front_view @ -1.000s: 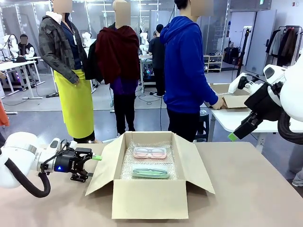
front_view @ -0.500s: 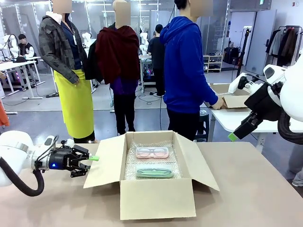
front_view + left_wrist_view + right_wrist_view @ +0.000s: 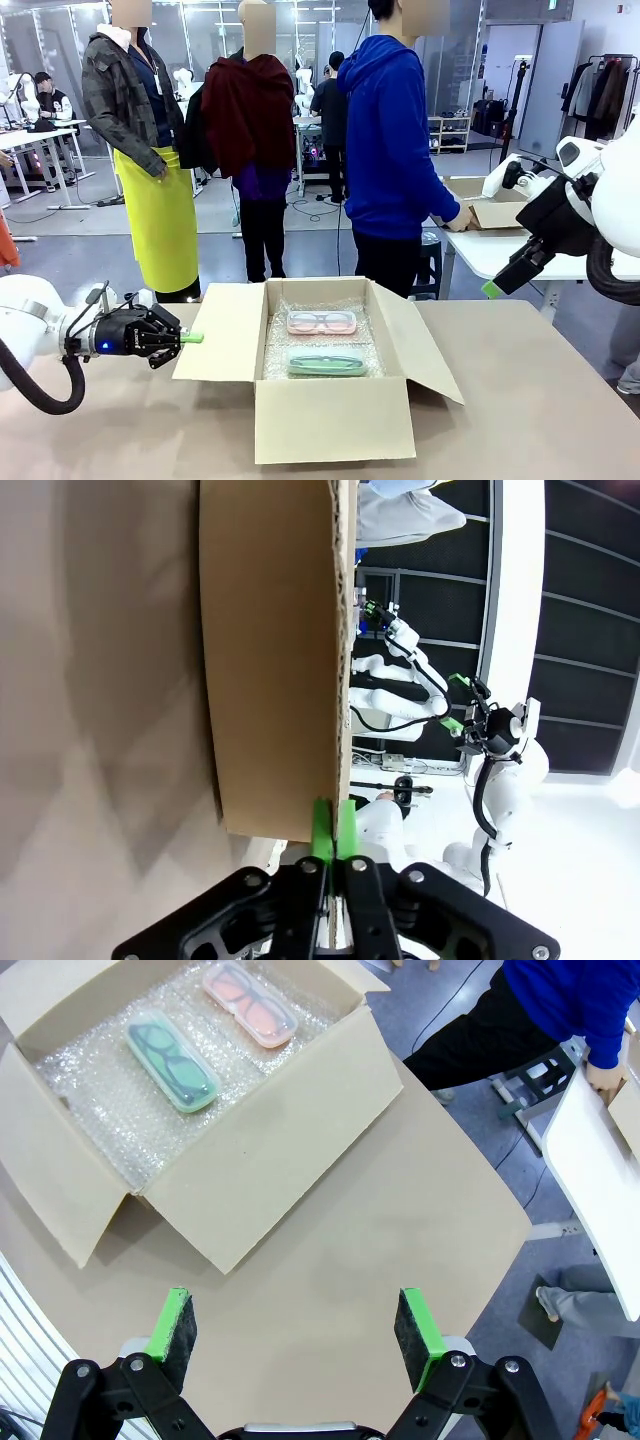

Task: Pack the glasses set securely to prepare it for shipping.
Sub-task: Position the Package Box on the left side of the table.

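Note:
The glasses set lies in an open brown cardboard box (image 3: 330, 420) on bubble wrap (image 3: 275, 348): the pale pink case (image 3: 321, 322) behind, the mint green case (image 3: 326, 361) in front. The right wrist view looks down on the pink case (image 3: 250, 1002) and the mint case (image 3: 172, 1060). My left gripper (image 3: 190, 338) is shut on the outer edge of the box's left flap (image 3: 220, 335), which stands out roughly level. In the left wrist view, its green fingertips (image 3: 333, 830) pinch that flap (image 3: 270, 650). My right gripper (image 3: 492, 289) hangs high at the right, open (image 3: 293, 1335) and holding nothing.
The box's right flap (image 3: 425, 345) slopes outward over the tan table (image 3: 540, 400). A person in a blue hoodie (image 3: 395, 150) stands at the far side, one hand on another cardboard box (image 3: 490, 210) on a white side table.
My left gripper has closed on the left flap's edge and risen a little. The flap has risen from a downward slope to about level. The right arm has not moved.

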You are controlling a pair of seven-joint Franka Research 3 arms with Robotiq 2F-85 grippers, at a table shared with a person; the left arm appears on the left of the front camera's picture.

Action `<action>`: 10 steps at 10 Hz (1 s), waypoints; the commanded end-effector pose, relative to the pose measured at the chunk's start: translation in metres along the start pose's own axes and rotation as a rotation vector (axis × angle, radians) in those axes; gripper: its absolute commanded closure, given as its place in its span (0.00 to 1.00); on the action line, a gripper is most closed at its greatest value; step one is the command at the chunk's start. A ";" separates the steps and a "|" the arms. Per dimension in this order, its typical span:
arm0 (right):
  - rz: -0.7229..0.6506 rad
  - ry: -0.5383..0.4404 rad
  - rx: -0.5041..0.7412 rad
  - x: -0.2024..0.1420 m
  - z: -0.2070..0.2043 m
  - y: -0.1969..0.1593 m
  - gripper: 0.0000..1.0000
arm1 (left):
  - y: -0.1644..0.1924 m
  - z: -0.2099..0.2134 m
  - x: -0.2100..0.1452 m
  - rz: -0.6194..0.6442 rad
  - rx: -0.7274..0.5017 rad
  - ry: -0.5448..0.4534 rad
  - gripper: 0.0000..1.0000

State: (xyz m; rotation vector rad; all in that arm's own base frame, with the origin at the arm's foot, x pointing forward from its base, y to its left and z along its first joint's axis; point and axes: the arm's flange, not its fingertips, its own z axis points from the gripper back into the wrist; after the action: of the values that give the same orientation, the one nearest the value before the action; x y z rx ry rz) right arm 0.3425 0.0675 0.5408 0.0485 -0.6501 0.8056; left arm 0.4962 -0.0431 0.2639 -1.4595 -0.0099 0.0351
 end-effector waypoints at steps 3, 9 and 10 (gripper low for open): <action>-0.006 0.000 -0.011 0.001 0.000 0.003 0.00 | 0.000 0.000 0.000 0.000 0.000 0.000 1.00; -0.006 0.000 -0.011 0.001 0.000 0.003 0.00 | -0.002 0.015 0.004 0.003 -0.026 0.080 0.98; -0.006 0.000 -0.011 0.001 0.000 0.003 0.00 | -0.005 0.033 0.006 0.002 -0.072 0.149 0.98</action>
State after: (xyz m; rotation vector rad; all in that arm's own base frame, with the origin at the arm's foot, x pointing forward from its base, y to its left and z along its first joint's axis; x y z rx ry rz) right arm 0.3425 0.0675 0.5408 0.0485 -0.6501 0.8056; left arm 0.4969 -0.0327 0.2671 -1.4766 0.0289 -0.0105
